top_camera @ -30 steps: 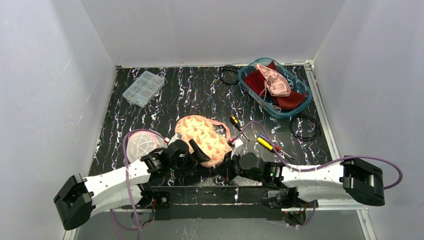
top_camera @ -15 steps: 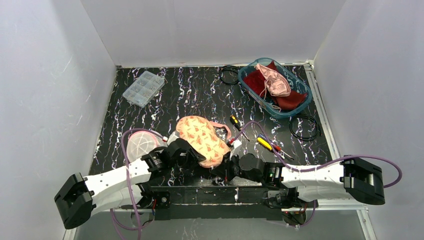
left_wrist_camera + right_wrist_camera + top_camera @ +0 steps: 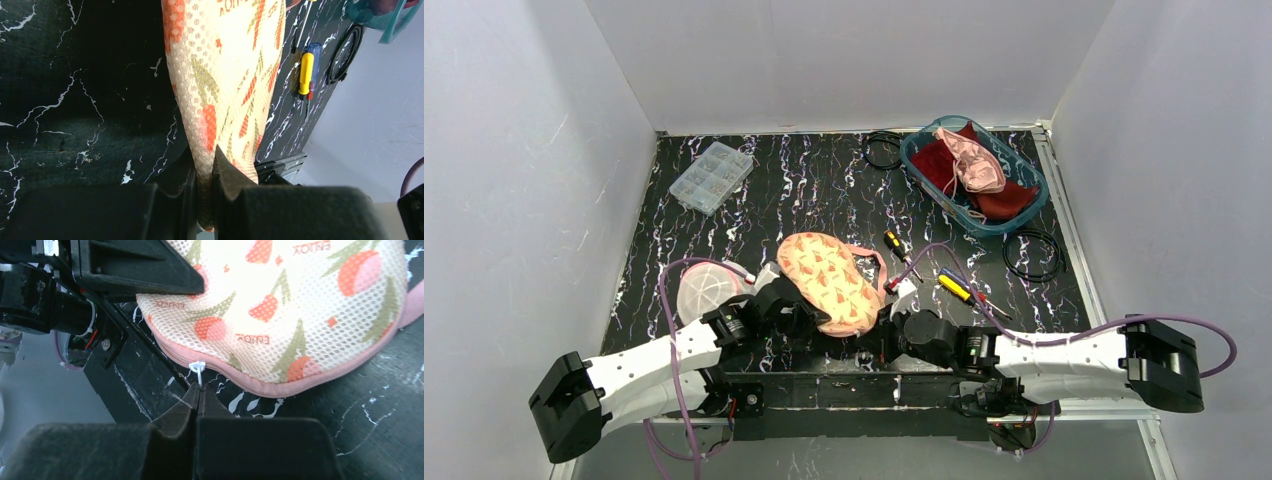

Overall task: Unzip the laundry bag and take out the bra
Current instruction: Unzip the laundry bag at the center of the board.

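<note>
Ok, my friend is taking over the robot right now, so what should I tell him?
The left gripper is shut on the laundry bag, pinching its mesh edge.
The right gripper is shut on the white zip pull.
The bag lies near the front of the table, between the arms.
Done: both grips set.
To do: the zip looks closed and no bra shows, so unzip and take it out.

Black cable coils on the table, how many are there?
2. One coil lies at the far edge, left of the teal basket; the other lies by the right edge, nearer the front. The basket might hide more.
</note>
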